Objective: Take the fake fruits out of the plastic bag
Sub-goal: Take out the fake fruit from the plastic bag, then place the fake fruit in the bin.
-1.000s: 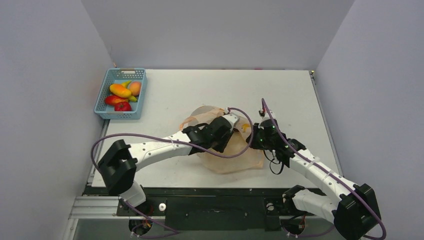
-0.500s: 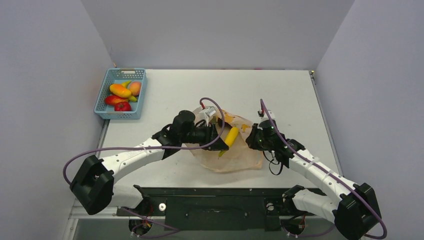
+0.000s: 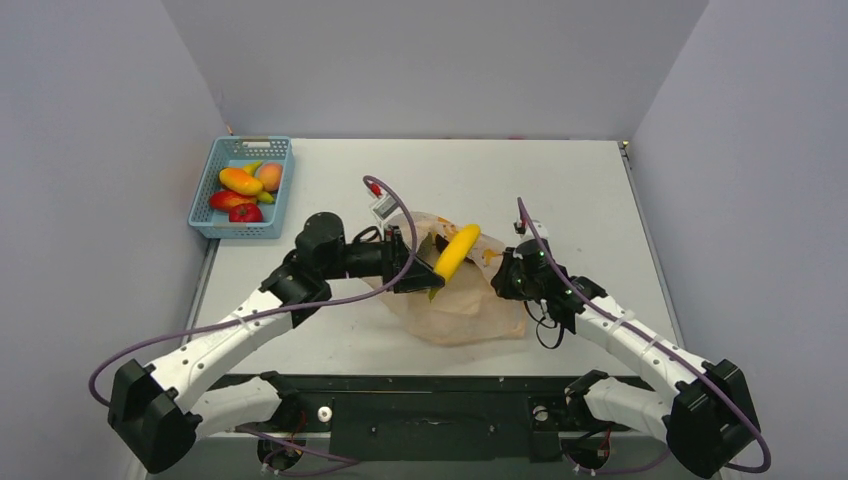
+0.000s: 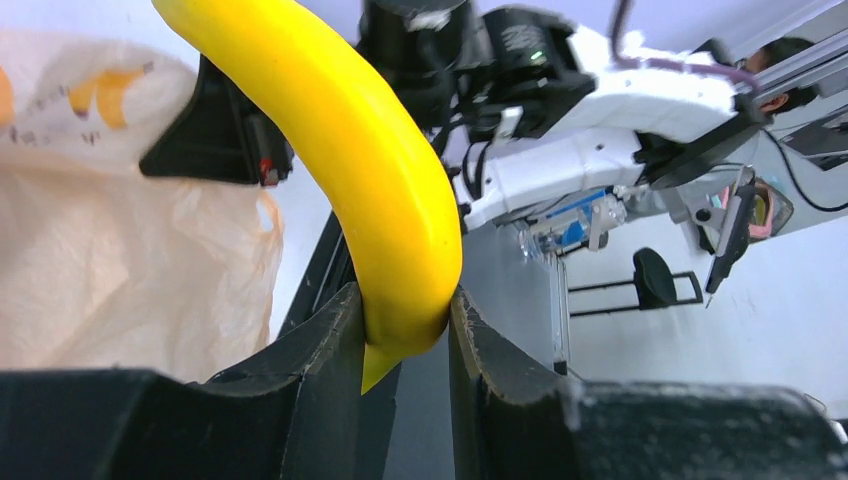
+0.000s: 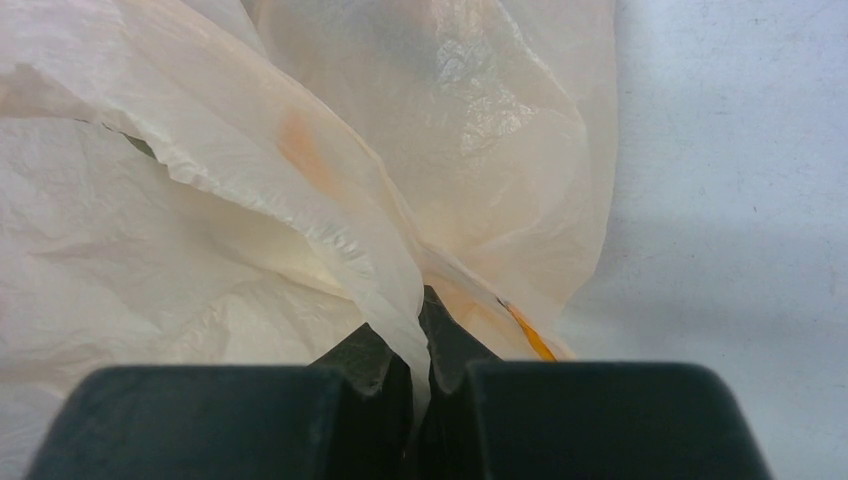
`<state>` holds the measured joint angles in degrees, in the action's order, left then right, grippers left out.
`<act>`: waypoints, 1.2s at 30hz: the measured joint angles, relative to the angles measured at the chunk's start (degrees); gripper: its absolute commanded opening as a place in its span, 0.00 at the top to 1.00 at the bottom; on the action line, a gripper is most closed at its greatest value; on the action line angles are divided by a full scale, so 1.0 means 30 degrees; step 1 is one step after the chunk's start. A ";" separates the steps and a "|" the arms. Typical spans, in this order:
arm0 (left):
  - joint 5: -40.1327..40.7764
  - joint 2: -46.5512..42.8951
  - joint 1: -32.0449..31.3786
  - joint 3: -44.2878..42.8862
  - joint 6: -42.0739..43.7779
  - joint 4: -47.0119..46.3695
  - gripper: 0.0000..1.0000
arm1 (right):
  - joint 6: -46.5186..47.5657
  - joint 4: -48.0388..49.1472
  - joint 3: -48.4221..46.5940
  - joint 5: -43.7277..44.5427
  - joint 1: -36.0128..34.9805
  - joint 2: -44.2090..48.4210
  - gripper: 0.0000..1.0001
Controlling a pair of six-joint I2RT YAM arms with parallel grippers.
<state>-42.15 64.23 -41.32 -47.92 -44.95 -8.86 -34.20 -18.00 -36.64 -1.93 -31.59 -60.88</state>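
One banana point(image 4: 385, 180) sits pinched by its tip alone in my left jaws, held above the plastic bag point(image 3: 462, 318) on the table point(image 3: 570, 190); my right jaws clamp a fold of the bag's edge. So short a hold on glossy skin could let it swivel or drop.
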 measured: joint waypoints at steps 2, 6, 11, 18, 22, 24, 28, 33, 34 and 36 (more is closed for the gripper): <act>-0.0197 -0.0823 0.0561 -0.0197 -0.0022 0.0022 1.00 | 0.0007 0.0000 -0.0036 -0.0007 0.0000 -0.0153 1.00; -0.0736 -0.2907 0.2652 -0.0670 -0.0146 0.0189 1.00 | 0.0007 0.0000 -0.0175 -0.0007 0.0000 -0.0510 1.00; -0.0896 -0.4794 0.6353 -0.1705 0.0794 0.2412 1.00 | 0.0007 0.0029 -0.0211 -0.0015 0.0000 -0.0561 1.00; 0.1355 -0.4969 1.2699 -0.2739 0.3446 0.7985 1.00 | 0.0036 0.0146 -0.0211 -0.0029 0.0015 -0.0561 1.00; 0.5195 -0.4510 1.5052 -0.2827 0.4466 1.0775 1.00 | 0.0153 0.0146 -0.0211 -0.0197 0.0022 -0.0568 1.00; 0.6863 -0.4189 1.5868 -0.2827 0.4758 1.1475 1.00 | 0.0189 0.0146 -0.0211 -0.0262 0.0022 -0.0568 1.00; 0.9690 -0.3373 1.6728 -0.2827 0.5144 1.1693 1.00 | 0.0240 0.0175 -0.0211 -0.0466 0.0029 -0.0568 1.00; 1.1664 -0.1078 1.7478 -0.2827 0.5231 1.1293 1.00 | 0.0357 0.0386 -0.0211 -0.0532 0.0036 -0.0568 1.00; 1.1788 -0.0605 1.7588 -0.2827 0.5224 1.1147 1.00 | 0.0393 0.0437 -0.0211 -0.0539 0.0036 -0.0568 1.00; 1.1919 0.0525 1.7850 -0.2856 0.5209 1.0724 1.00 | 0.0481 0.0495 -0.0211 -0.0605 0.0036 -0.0568 1.00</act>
<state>-6.39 65.80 12.23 -56.49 -29.32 23.31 -32.75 -16.51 -37.28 -3.75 -31.48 -62.59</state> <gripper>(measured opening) 0.273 0.003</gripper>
